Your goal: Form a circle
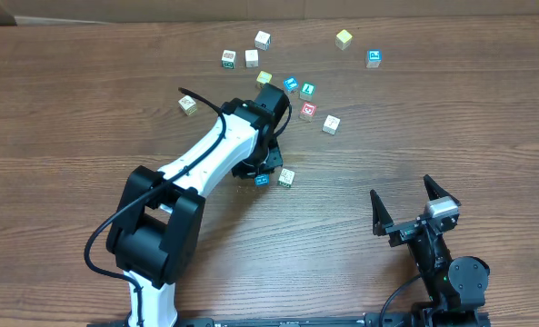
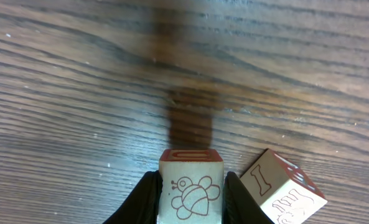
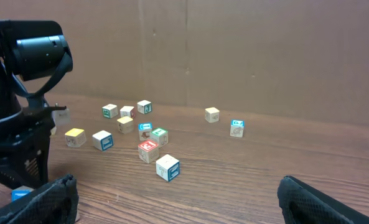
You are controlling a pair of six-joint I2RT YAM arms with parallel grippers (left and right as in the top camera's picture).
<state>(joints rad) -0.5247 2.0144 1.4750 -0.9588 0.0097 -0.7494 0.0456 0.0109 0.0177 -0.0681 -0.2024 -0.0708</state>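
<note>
My left gripper [image 2: 191, 182] is shut on a cream cube [image 2: 191, 193] that has a bee drawing and a red-printed top. Its black fingers [image 2: 148, 198] press both sides of the cube, low over the wood. From overhead the left gripper [image 1: 258, 166] sits mid-table and partly hides that cube. A tilted cube with a letter I [image 2: 282, 190] lies just to the right, also visible from overhead [image 1: 286, 177]. A loose clump of cubes around a red-printed one [image 1: 308, 111] lies beyond. My right gripper [image 1: 414, 211] stands open and empty near the front edge, with wide-apart fingertips [image 3: 53, 198].
The cube [image 1: 262, 179] in the left gripper has a blue face. Scattered cubes lie at the back: a white one [image 1: 263, 39], a yellowish one [image 1: 344, 38], a blue one [image 1: 374, 58] and another [image 1: 188, 105] at the left. A cardboard wall [image 3: 234, 50] stands behind the table.
</note>
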